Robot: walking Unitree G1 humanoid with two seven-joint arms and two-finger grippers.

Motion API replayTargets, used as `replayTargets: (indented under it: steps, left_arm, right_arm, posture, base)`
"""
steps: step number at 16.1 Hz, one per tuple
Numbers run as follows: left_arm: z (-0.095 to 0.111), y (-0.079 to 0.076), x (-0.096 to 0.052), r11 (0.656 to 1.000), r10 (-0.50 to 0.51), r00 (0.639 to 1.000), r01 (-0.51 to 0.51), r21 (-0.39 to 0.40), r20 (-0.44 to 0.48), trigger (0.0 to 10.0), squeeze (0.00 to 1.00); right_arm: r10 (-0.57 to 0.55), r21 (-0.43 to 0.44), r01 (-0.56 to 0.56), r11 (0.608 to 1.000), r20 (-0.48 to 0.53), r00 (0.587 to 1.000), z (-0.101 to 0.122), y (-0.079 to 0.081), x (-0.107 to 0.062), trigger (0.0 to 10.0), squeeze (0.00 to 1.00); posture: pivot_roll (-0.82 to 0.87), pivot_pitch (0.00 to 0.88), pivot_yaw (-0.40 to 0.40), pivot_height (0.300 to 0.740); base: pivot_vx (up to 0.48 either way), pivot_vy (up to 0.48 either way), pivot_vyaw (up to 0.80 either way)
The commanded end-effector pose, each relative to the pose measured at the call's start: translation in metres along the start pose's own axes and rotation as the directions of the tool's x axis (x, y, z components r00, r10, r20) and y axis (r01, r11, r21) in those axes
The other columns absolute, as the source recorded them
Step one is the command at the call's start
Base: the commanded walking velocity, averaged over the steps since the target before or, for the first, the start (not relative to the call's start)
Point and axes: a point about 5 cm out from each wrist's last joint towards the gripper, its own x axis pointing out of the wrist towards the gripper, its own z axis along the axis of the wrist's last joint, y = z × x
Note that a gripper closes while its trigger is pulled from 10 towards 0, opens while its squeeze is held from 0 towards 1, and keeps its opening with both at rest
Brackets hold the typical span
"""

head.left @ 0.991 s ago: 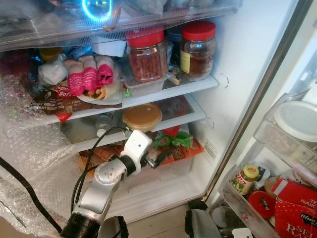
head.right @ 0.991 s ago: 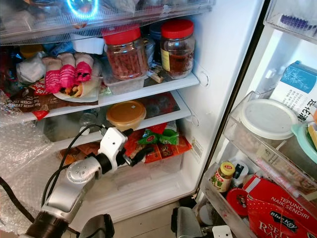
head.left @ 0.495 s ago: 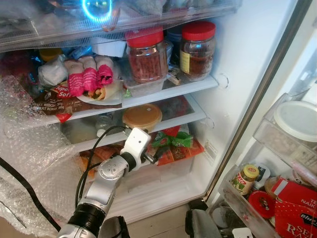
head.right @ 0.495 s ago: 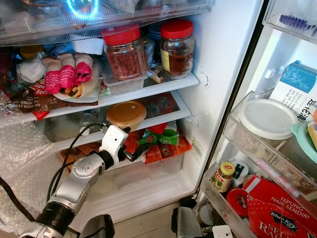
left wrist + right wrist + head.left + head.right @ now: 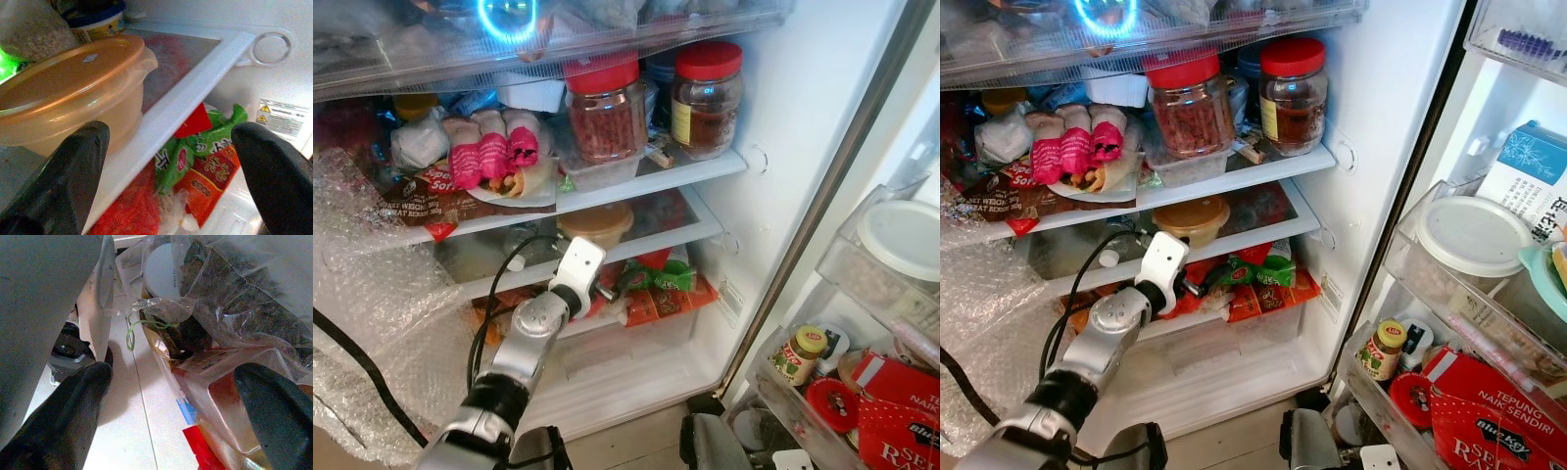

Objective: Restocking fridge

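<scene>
My left gripper [image 5: 610, 287] reaches into the fridge at the front edge of the middle shelf [image 5: 195, 93]. It is open with nothing between its fingers [image 5: 73, 171]. Just behind it on that shelf stands a tub with an orange lid [image 5: 594, 221], large in the left wrist view [image 5: 73, 83]. Below the shelf edge lie green and red snack packets [image 5: 658, 282], in front of the fingertips [image 5: 205, 156]. My right gripper [image 5: 176, 416] is open and holds nothing, with its fingers over pale floor and crumpled clear bags [image 5: 234, 293].
Two red-lidded jars [image 5: 603, 108] and pink-wrapped rolls [image 5: 492, 152] fill the shelf above. Bubble wrap [image 5: 372, 323] hangs at the left. The open door's bins [image 5: 891, 255] at the right hold a white-lidded tub, a small jar [image 5: 796, 354] and a red box [image 5: 891, 401].
My left arm has pushed forward, from in front of the snack packets to the middle shelf's edge. The orange-lidded tub appears to sit slightly farther back.
</scene>
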Motion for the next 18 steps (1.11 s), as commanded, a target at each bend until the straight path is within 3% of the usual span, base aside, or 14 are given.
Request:
replayTargets:
  steps: [1,5,10,13,15,17,18]
  left_arm:
    - [0.002,0.004,0.001,1.000,0.020,1.000,-0.020,-0.003,0.010,10.0,0.00]
    - [0.001,0.004,0.005,1.000,0.026,1.000,-0.026,-0.002,0.017,10.0,0.00]
    - [-0.011,-0.001,0.006,0.999,0.051,0.998,-0.051,0.001,-0.048,10.0,0.00]
    - [-0.008,-0.007,0.007,0.996,0.068,0.998,-0.069,-0.058,-0.017,10.0,0.00]
    - [-0.002,-0.017,0.000,0.996,0.028,0.998,-0.024,-0.084,0.052,10.0,0.00]
    - [-0.002,-0.017,0.000,0.996,0.030,0.998,-0.025,-0.084,0.052,10.0,0.00]
    - [-0.001,-0.016,-0.018,0.997,0.055,0.994,-0.050,-0.056,0.093,10.0,0.00]
  right_arm:
    - [0.007,0.007,-0.007,1.000,-0.014,1.000,-0.003,0.004,0.000,10.0,0.00]
    - [0.008,0.008,-0.008,1.000,-0.015,1.000,-0.003,0.004,0.000,10.0,0.00]
    - [0.015,0.007,-0.015,1.000,-0.016,1.000,-0.003,0.005,0.000,10.0,0.00]
    - [0.015,0.009,-0.015,1.000,-0.016,1.000,-0.003,0.005,0.000,10.0,0.00]
    - [0.014,0.013,-0.014,1.000,-0.015,1.000,-0.003,0.005,0.000,10.0,0.00]
    - [0.014,0.013,-0.014,1.000,-0.015,1.000,-0.003,0.005,0.000,10.0,0.00]
    - [0.013,0.015,-0.013,1.000,-0.014,1.000,-0.003,0.005,0.000,10.0,0.00]
  posture:
    - [-0.17,0.026,0.023,0.602]
    - [-0.17,0.027,0.024,0.602]
    - [-0.17,0.030,0.024,0.602]
    - [-0.16,0.029,0.025,0.602]
    - [-0.17,0.027,0.030,0.602]
    - [-0.17,0.027,0.030,0.602]
    - [-0.16,0.025,0.031,0.602]
  base:
    - [0.000,0.000,0.00]
    - [0.000,0.000,0.00]
    - [0.000,0.000,0.00]
    - [0.000,0.000,0.00]
    - [0.000,0.000,0.00]
    - [0.000,0.000,0.00]
    - [0.000,0.000,0.00]
